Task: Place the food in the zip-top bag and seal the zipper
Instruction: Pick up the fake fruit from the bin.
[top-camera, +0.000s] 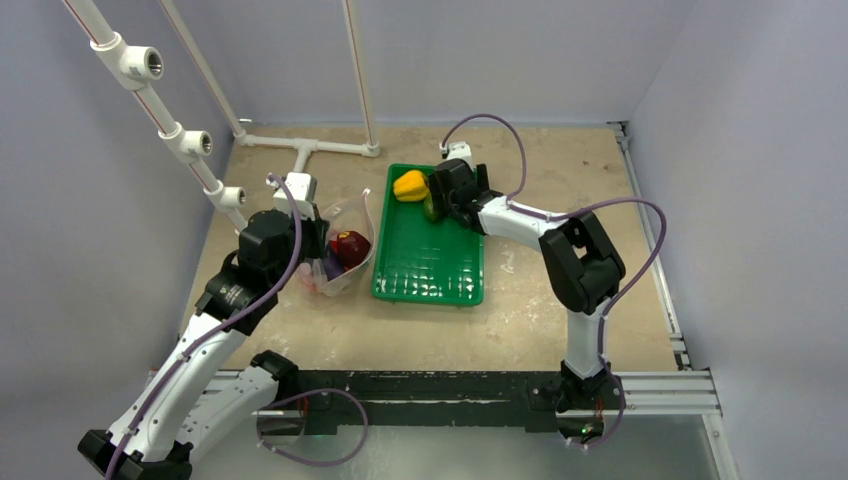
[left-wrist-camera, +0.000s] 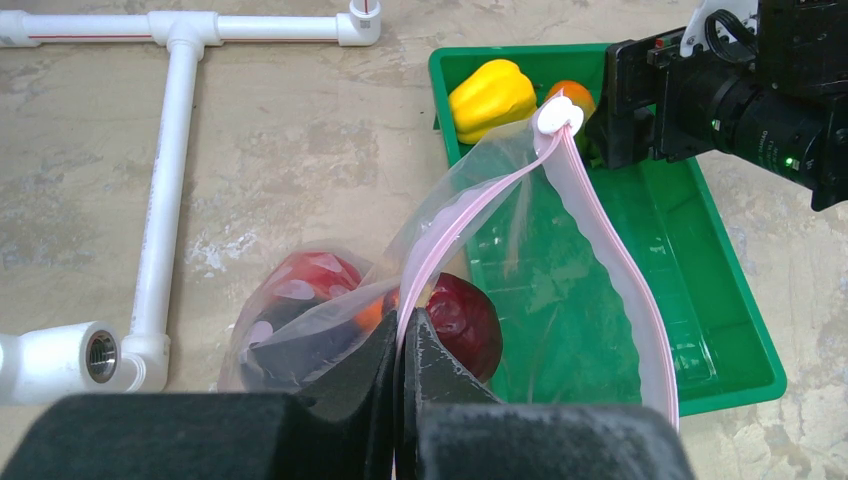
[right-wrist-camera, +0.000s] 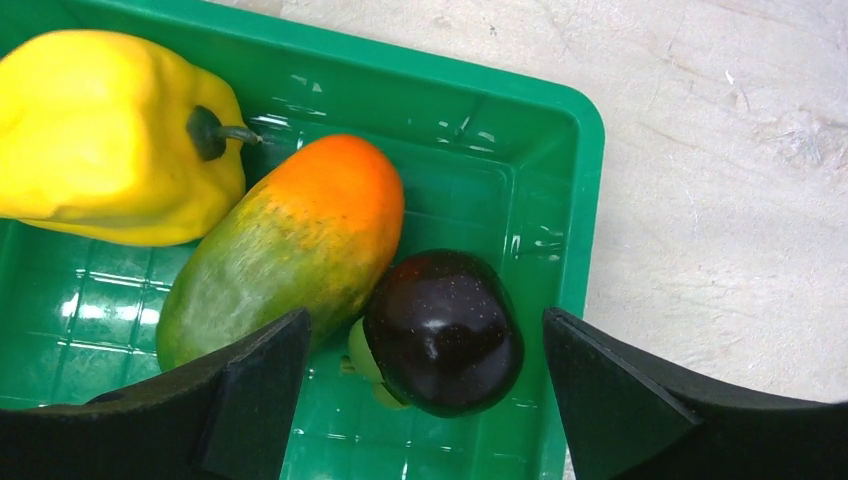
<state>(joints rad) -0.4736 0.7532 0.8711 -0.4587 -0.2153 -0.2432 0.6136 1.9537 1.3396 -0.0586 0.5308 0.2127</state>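
The clear zip-top bag (top-camera: 345, 250) lies left of the green tray (top-camera: 430, 265), its mouth held open toward the tray. My left gripper (left-wrist-camera: 403, 330) is shut on the bag's pink zipper (left-wrist-camera: 470, 205) edge. Inside the bag lie a dark red piece (left-wrist-camera: 470, 320), a red tomato (left-wrist-camera: 310, 280) and darker pieces. My right gripper (right-wrist-camera: 425, 350) is open over the tray's far corner, its jaws either side of the purple mangosteen (right-wrist-camera: 445, 330). Beside it lie the green-orange mango (right-wrist-camera: 290, 250) and the yellow pepper (right-wrist-camera: 110, 140).
White PVC pipes (left-wrist-camera: 170, 160) lie on the table left of the bag and rise at the back left (top-camera: 180, 135). The tray's wall (right-wrist-camera: 585, 200) stands close to my right gripper's right jaw. The zipper's white slider (left-wrist-camera: 558, 115) sits at the mouth's far end.
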